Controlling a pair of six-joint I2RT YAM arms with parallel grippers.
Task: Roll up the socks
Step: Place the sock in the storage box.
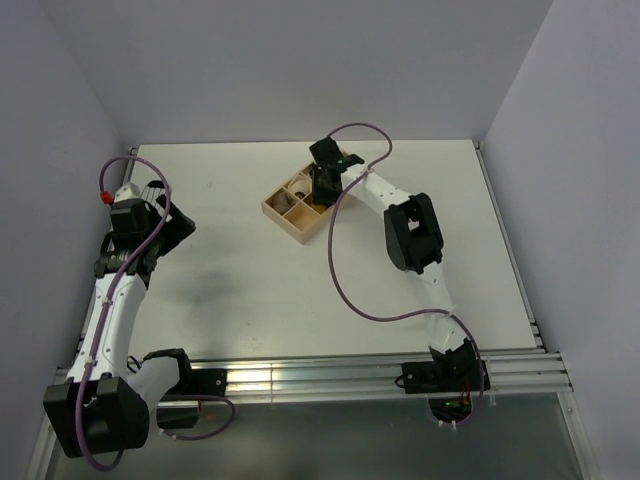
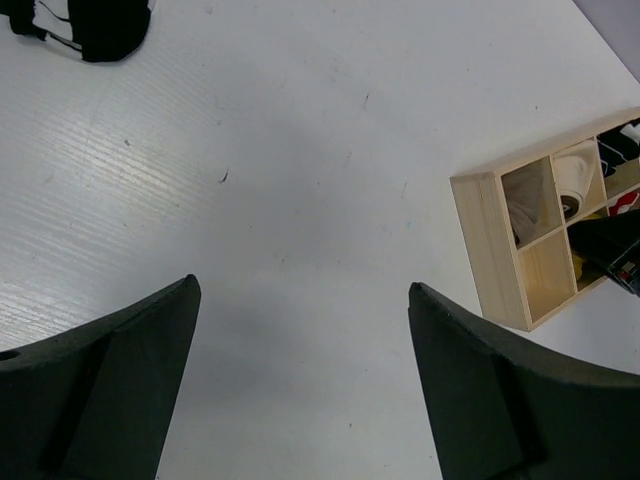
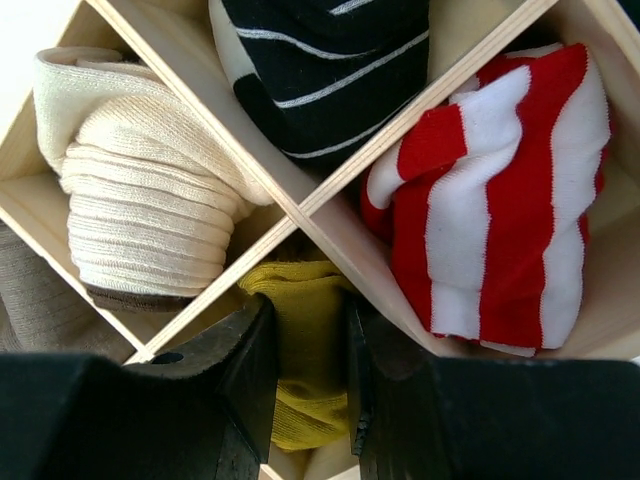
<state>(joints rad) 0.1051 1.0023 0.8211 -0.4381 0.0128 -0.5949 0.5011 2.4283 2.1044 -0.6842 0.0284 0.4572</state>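
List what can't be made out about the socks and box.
Mustard sock: sides partly hidden behind the right gripper, right wrist view.
Black striped sock: cut off by that view's top edge.
Wooden box: contents too small in the top view, partly under the right arm.

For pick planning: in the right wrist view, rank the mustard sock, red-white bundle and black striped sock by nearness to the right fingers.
1. mustard sock, between the fingers.
2. red-white bundle, right compartment.
3. black striped sock, top compartment.
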